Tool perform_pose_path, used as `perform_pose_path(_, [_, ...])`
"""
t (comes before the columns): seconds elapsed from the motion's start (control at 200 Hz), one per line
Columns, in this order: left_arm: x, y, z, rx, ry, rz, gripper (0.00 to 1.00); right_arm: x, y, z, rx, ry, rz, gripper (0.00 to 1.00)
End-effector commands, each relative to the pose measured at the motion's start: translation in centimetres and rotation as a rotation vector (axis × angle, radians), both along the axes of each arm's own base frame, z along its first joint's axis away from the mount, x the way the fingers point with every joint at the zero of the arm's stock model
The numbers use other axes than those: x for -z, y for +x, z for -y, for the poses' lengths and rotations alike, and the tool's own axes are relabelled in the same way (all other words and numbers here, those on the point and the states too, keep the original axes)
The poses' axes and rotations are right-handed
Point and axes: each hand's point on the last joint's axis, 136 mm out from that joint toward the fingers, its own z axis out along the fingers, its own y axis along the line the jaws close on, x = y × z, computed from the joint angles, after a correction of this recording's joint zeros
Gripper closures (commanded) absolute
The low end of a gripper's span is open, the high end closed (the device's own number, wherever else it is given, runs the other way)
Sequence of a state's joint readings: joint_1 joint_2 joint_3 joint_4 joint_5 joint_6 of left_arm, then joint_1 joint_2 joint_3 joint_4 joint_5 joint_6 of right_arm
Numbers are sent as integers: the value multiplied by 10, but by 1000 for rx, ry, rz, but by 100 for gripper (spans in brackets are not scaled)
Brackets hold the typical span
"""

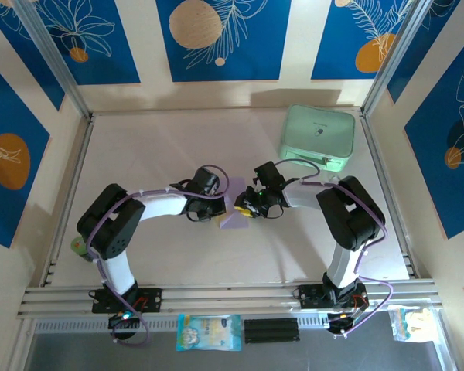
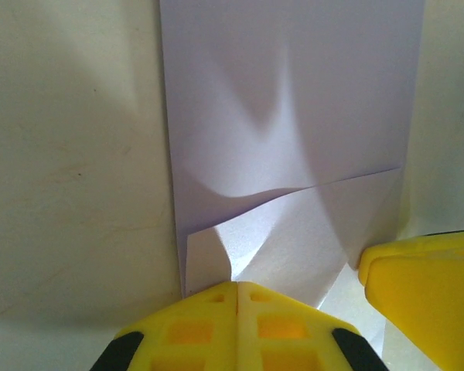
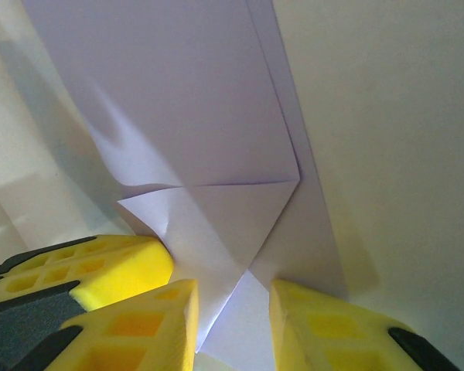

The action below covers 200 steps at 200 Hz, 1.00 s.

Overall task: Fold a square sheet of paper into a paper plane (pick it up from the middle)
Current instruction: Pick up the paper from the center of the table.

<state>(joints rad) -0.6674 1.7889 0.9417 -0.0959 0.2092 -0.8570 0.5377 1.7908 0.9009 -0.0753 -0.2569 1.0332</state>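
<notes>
Though overhead blurs it, paper (image 2: 294,100) buckles.

Top cam sits high up behind the arm bases, looking down at the whole table (image 1: 155,147), with the bases along the bottom edge. The wrist cams are way closer. Each looks down past its own fingers at bottom of frame: left gripper (image 2: 237,290), right gripper (image 3: 233,301). Both share the sheet of paper (image 2: 294,116) from opposite sides, and it's mid-frame in the top view.
</notes>
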Motion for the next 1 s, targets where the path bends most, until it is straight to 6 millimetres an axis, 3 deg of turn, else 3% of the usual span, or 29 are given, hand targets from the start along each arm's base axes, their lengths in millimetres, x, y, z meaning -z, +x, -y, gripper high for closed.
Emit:
perform_pose_path(0.0, [18,-12,-8,-27,12,-79,94,0,5,-7,7,-4,-7,70])
perform_pose_path(0.4, [18,-17,-3,-33,-26,-108,93,6,2,-11,-5,12,-27,71])
perform_pose_path(0.675, [17,-17,-3,-41,-31,-109,92,-2,3,-15,-10,55,2,73])
perform_pose_path(0.995, [-3,-11,1,-48,-72,-73,90,-4,-6,-8,-14,48,8,74])
